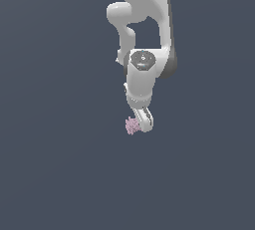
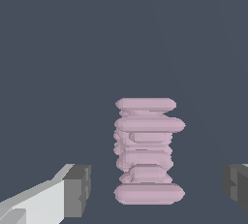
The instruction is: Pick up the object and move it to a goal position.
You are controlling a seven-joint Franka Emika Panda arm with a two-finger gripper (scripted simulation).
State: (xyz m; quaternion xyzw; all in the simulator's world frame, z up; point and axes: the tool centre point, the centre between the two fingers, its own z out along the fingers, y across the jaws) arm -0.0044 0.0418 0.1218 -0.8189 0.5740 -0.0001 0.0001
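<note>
The object (image 2: 147,152) is a small pale pink, bumpy, barrel-shaped clump lying on the dark grey floor. In the exterior view the object (image 1: 132,125) sits just at the exterior view's left of my white gripper (image 1: 145,123), partly covered by it. In the wrist view my gripper (image 2: 157,189) is open, and the pink clump lies between the two dark finger pads (image 2: 77,189), with a gap on each side. Neither pad touches it.
The white arm (image 1: 144,35) comes down from the top of the exterior view. A plain dark grey floor (image 1: 60,164) lies all around.
</note>
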